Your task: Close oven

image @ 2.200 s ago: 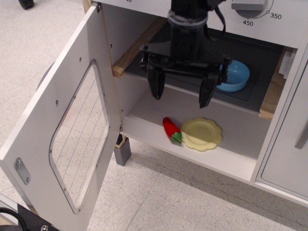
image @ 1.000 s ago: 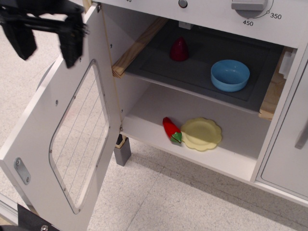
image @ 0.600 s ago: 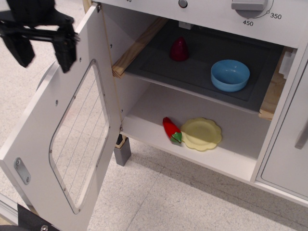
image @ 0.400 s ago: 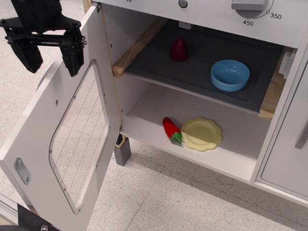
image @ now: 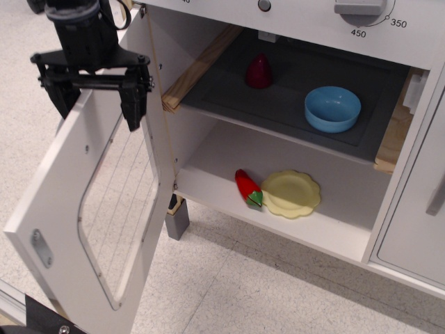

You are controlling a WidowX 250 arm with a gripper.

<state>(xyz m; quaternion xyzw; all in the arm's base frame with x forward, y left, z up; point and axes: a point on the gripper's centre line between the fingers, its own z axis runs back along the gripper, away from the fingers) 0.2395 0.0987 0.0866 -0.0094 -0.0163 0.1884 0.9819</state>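
The oven [image: 292, 132] is standing wide open, its door [image: 97, 209] swinging out to the left. I am holding the gripper [image: 97, 104] spread wide, straddling the door's top edge. Inside are sitting a bowl [image: 332, 109] and plate [image: 290, 193]. Nearly all the closing is remaining.

You have a single view, so nothing overlaps with another camera. It sits above and in front of the oven [image: 292, 139], looking steeply down and into the open cavity from close range. The floor [image: 229, 278] fills the frame from 5 to 9 o'clock, the shelf [image: 285, 104] lies toward 1 o'clock, and the knob [image: 358, 8] is cut off by the top edge at 1 o'clock. The door [image: 97, 209] swings out toward 8 o'clock, nearest the lens. The gripper [image: 97, 104] enters at 11 o'clock, its arm cropped by the top edge.
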